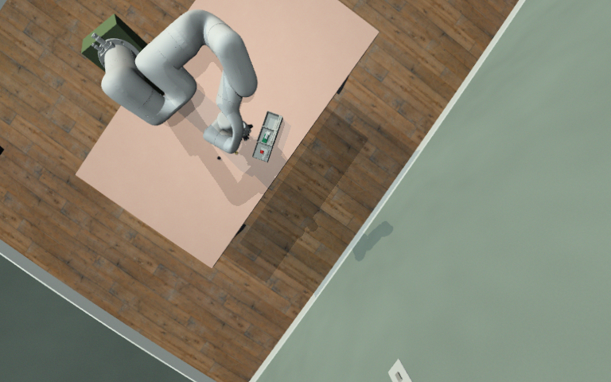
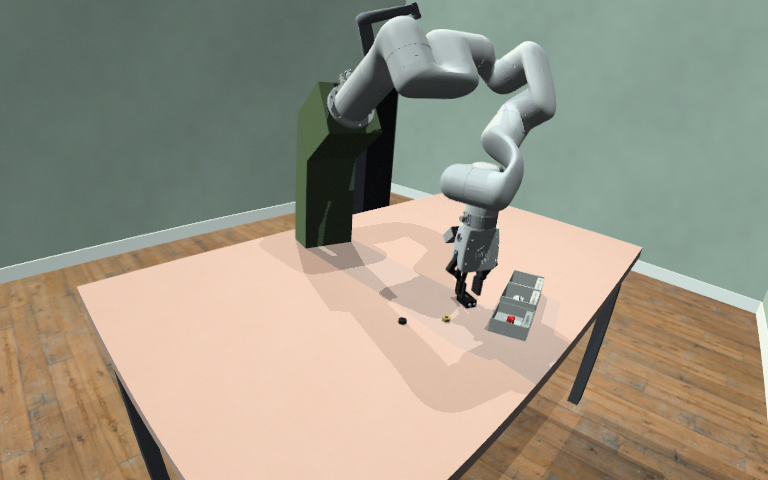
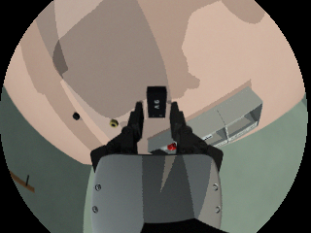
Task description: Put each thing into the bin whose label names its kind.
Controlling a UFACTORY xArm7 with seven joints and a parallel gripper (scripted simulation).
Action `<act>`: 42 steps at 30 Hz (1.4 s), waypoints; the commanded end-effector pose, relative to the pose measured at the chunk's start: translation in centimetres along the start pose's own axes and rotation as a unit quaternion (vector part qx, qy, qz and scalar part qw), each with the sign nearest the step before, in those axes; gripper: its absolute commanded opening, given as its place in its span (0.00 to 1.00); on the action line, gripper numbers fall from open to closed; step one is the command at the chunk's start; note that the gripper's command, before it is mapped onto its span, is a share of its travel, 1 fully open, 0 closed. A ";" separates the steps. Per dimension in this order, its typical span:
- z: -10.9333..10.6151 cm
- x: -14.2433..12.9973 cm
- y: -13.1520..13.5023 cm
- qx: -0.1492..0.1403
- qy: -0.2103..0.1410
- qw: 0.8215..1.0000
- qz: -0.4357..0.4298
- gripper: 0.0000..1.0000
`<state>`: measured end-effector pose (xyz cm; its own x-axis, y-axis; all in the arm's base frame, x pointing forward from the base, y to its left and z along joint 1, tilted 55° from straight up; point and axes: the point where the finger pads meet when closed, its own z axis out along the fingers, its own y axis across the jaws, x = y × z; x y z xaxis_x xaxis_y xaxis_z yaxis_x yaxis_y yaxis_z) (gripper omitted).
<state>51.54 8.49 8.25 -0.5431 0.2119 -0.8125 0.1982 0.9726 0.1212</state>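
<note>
Could land a fingertip on top of the black block (image 2: 468, 302) (image 3: 156, 102) rather than beside it, if lowered slightly off line, with only modest room to either side. Could then tip or shove it along the table (image 1: 157, 189) (image 2: 227, 356) (image 3: 214, 44). Might also grip too shallowly if closed before reaching down far enough, and so drop it on the way. Might knock the row of bins (image 1: 260, 159) (image 2: 507, 331) (image 3: 233, 104), standing just beside, if swung across too low; might jolt the red thing (image 1: 262, 151) (image 2: 511, 319) (image 3: 171, 147) inside as well. Might choose wrongly if guided by a misread label; cannot read the bins' labels clearly from here. Probably to be treated as a battery, judging by the upside-down "9V" marking.

Holding nothing with the tool (image 1: 247, 131) (image 2: 469, 292) (image 3: 156, 109): parted partway, neither wide nor shut. To be found on the table, close below the fingertips and, in the wrist view, lined up with the gap between them.
</note>
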 end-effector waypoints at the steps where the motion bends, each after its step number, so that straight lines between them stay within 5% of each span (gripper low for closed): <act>1: 0.8 -0.1 0.1 -0.001 -0.001 1.000 0.000 0.42; 26: 2.0 -0.1 0.1 -0.001 -0.001 1.000 0.000 0.42; 27: 2.0 -0.1 0.1 -0.001 -0.001 1.000 0.000 0.00; 42: 2.0 -0.1 0.1 -0.001 -0.001 1.000 0.000 0.00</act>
<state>53.23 8.31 7.11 -0.5425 0.2112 -0.8130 0.1973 0.9728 0.1211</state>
